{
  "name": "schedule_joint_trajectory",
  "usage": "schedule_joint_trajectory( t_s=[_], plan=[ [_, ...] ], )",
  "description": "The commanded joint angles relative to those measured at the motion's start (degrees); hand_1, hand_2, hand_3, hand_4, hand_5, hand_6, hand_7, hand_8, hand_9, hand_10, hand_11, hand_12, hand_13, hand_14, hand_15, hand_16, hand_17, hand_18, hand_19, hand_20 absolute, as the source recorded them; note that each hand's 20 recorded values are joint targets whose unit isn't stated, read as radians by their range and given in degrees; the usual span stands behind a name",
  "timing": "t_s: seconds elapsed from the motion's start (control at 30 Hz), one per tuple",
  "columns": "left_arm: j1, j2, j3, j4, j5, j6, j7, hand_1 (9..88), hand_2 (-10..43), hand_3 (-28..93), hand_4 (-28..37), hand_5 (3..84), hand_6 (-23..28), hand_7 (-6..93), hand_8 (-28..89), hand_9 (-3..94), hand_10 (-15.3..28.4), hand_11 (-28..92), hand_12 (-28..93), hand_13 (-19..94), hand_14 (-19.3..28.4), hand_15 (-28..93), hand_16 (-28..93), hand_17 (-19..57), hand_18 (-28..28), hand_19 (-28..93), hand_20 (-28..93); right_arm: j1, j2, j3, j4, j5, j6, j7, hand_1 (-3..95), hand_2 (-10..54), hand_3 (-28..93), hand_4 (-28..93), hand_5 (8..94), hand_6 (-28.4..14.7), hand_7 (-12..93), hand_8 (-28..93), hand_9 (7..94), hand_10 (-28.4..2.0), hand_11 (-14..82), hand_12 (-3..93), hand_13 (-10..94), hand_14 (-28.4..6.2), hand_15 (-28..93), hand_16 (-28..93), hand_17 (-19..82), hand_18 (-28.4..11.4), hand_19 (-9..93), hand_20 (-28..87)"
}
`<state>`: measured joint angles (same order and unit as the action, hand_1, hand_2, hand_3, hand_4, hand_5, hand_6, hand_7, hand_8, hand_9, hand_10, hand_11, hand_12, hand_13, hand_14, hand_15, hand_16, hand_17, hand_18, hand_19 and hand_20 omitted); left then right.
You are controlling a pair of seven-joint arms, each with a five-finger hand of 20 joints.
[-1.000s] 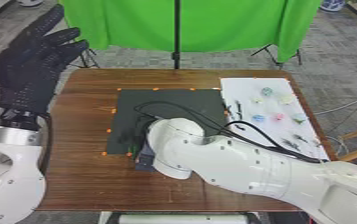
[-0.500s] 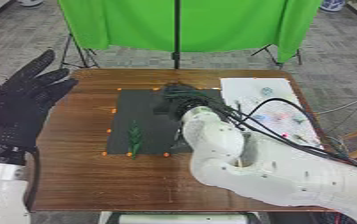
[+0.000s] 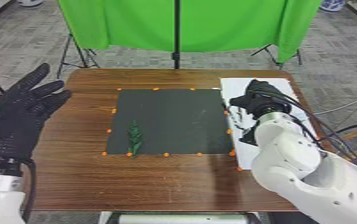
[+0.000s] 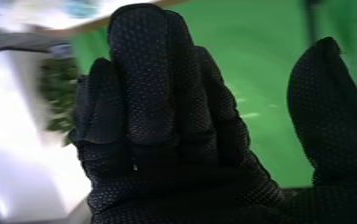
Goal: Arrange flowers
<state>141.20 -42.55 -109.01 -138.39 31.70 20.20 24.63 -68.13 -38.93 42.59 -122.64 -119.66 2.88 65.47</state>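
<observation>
In the head view, a black mat (image 3: 174,120) lies on the brown wooden bench (image 3: 77,185), with small orange markers (image 3: 166,154) spaced around its edges. A green leafy sprig (image 3: 135,137) lies on the mat near its near-left corner, lengthwise between the far and near sides, its lower end close to the near edge. To the right of the mat is a white sheet (image 3: 235,86). The right hand (image 3: 261,97) is over the far part of this sheet, and its white arm (image 3: 285,145) slants in from the near right corner, hiding much of the sheet. The right wrist view shows this hand with its fingers straight up and close together, the thumb standing well apart, and nothing held. The left hand (image 3: 19,112) is raised beside the left edge of the bench, well apart from the sprig, open and empty, its fingers extended and spread. Beyond the bench hangs a bright green cloth (image 3: 121,25).
</observation>
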Motion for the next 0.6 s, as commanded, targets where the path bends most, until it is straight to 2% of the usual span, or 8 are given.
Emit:
schedule_joint_trajectory(
  t_s=[0.03, 0.27, 0.33, 0.47, 0.5, 0.53, 0.57, 0.6],
  plan=[
    [-0.4, 0.31, 1.01, 0.33, -0.33, 0.54, 0.18, 20.9, 7.3, 78, -28.3, 33.1, 7.3, 11.3, -8, 30.4, 18.7, 26, 11, 23, 25.9, 48, -9, -8.7, 21.1, 53, 8, -11.0, 5.8, 9.4, 1.9, -0.8, -0.6, 3.4, 31.7, -1.9, 68, -21, 57.5, -9.4, 11, -9, 73.8, -20.6, 24.2, 15.5, 72, -16.0, 59, 12, 44, -23.5, 93, 15],
    [0.3, 0.64, 1.14, 0.23, -0.47, 0.64, 1.18, 20.9, 7.3, 78, -28.3, 33.1, 7.2, 11.4, -8, 30.5, 18.7, 26, 11, 23, 25.9, 48, -9, -8.7, 21.1, 53, 8, -23.7, 7.6, 21.7, 1.8, -0.6, -2.4, 5.4, 31.9, -2.6, 68, -21, 55.8, -9.4, 11, -9, 73.5, -20.9, 23.8, 15.3, 72, -16.2, 58, 12, 44, -23.4, 93, 14],
    [0.4, 0.54, 0.99, 0.21, -0.40, 0.77, 1.05, 20.9, 7.4, 78, -28.3, 33.1, 7.2, 11.4, -8, 30.5, 18.7, 26, 11, 23, 25.9, 48, -9, -8.8, 21.1, 53, 8, -26.8, 7.5, 24.8, 1.7, 0.4, -3.5, 5.7, 32.1, -2.7, 68, -21, 55.7, -9.4, 10, -9, 74.7, -20.9, 23.8, 15.2, 74, -15.9, 58, 12, 45, -23.4, 93, 13],
    [0.8, 0.83, 1.07, 0.12, -0.60, 0.75, 1.64, 20.9, 7.4, 78, -28.3, 33.1, 7.2, 11.3, -8, 30.5, 18.8, 26, 11, 23, 25.9, 48, -9, -8.8, 21.0, 53, 8, -30.6, 7.7, 27.9, 1.8, 0.3, -3.9, 6.6, 32.6, -3.3, 68, -21, 55.4, -9.9, 10, -9, 76.2, -20.6, 23.9, 15.1, 75, -15.7, 57, 12, 46, -23.3, 93, 13],
    [-0.3, 0.58, 1.38, 0.45, -0.32, 0.36, 0.74, 20.9, 7.4, 78, -28.3, 33.1, 7.3, 11.3, -8, 30.5, 18.8, 26, 11, 23, 25.9, 48, -9, -8.8, 21.1, 53, 8, -31.3, 7.3, 28.9, 1.8, 0.9, -4.4, 6.7, 32.9, -3.5, 68, -21, 55.5, -10.0, 10, -9, 76.3, -20.6, 23.9, 15.1, 75, -15.7, 57, 12, 46, -23.2, 93, 13],
    [-0.1, 0.62, 1.33, 0.37, -0.28, 0.48, 0.93, 20.9, 7.4, 78, -28.3, 33.1, 7.3, 11.3, -8, 30.5, 18.8, 26, 11, 23, 25.9, 48, -9, -8.8, 21.0, 53, 8, -32.1, 7.1, 29.8, 1.5, 1.6, -4.7, 6.6, 33.1, -3.6, 68, -21, 55.5, -10.2, 9, -9, 76.1, -20.7, 23.7, 15.0, 75, -15.7, 57, 12, 46, -23.2, 93, 13],
    [-0.3, 0.46, 1.23, 0.40, -0.17, 0.35, 0.49, 20.9, 7.4, 78, -28.3, 33.1, 7.3, 11.3, -8, 30.5, 18.8, 26, 11, 23, 25.9, 48, -9, -8.8, 21.0, 53, 8, -33.3, 6.9, 30.6, 1.2, 1.5, -5.4, 6.9, 33.3, -3.8, 68, -21, 55.5, -10.4, 9, -9, 76.0, -20.7, 23.6, 14.9, 75, -15.6, 57, 12, 46, -23.1, 93, 13],
    [0.1, 0.71, 1.01, 0.31, -0.49, 0.63, 1.14, 20.9, 7.3, 78, -28.3, 33.1, 7.2, 11.4, -8, 30.5, 18.8, 26, 11, 23, 25.9, 48, -9, -8.8, 21.1, 53, 8, -33.4, 7.0, 30.6, 1.3, 1.6, -5.6, 7.0, 33.4, -3.9, 68, -21, 55.5, -10.6, 9, -9, 76.0, -20.7, 23.5, 14.7, 75, -15.7, 57, 12, 46, -23.0, 93, 13]
  ],
)
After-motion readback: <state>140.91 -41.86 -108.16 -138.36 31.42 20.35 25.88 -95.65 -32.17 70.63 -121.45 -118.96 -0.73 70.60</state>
